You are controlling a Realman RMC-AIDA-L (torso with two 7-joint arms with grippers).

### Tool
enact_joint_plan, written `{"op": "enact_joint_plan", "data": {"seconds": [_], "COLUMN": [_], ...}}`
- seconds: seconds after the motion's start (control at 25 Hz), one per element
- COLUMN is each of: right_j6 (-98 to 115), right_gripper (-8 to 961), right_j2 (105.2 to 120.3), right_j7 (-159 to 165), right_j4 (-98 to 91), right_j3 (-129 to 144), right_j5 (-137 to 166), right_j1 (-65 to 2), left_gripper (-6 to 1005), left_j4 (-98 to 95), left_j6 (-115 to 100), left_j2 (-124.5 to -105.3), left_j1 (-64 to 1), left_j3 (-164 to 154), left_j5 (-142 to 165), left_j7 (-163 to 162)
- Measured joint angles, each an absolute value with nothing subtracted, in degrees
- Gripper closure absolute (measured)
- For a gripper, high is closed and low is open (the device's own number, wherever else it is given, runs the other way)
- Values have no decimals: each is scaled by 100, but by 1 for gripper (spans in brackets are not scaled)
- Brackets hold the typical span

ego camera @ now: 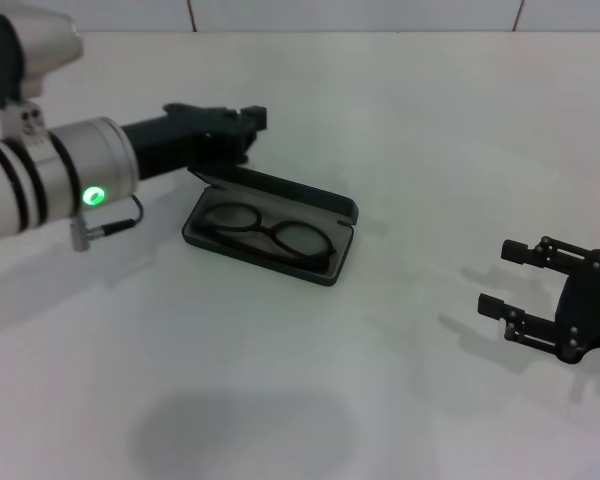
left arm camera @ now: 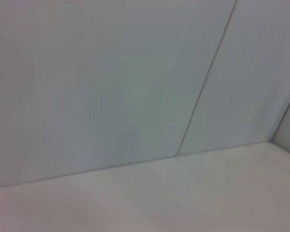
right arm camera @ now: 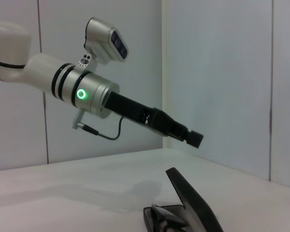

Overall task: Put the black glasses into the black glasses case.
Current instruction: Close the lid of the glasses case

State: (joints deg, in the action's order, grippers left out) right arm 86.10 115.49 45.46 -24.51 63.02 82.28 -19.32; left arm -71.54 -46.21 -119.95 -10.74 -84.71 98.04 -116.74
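black glasses (ego camera: pixel 268 236) in open black glasses case (ego camera: pixel 342 210) | left hand (ego camera: pixel 248 124) above lid, closed | right hand (ego camera: pixel 515 290) spread

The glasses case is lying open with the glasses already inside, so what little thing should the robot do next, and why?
Probably swing the lid down. The black glasses lie folded inside the black glasses case, whose lid is raised partway. The left gripper hovers just behind and above that lid, well placed to push it shut. The right gripper is open, off to the side.

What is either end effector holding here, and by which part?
Nothing. The black glasses lie inside the open black glasses case. The left end effector hovers above the lid; the right end effector sits open, apart.
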Motion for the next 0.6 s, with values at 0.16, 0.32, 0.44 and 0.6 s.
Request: {"op": "enact_joint_plan", "data": {"seconds": [0.16,0.32,0.44,0.6], "right_j6": [8606,8583,8564,8560], "right_gripper": [294,294,294,294], "right_j2": [11548,11549,11548,11549], "right_j7": [4545,4543,4543,4543], "right_j4": [-2470,-2474,-2464,-2461], "right_j3": [6302,6302,6302,6302], "right_j5": [8226,8226,8226,8226], "right_j1": [-1934,-1941,-1942,-1943], "left_gripper": [999,999,1000,1000], "left_j4": [-7064,-6934,-6824,-6622], "left_j6": [-4386,-4268,-4186,-4074], "left_j2": [-11993,-11997,-11998,-11993], "left_j1": [-1083,-1125,-1221,-1427], "left_j3": [-8706,-8785,-8835,-8848], "left_j5": [10011,10114,10131,10137], "left_j7": [-11917,-12075,-12151,-12267]}}
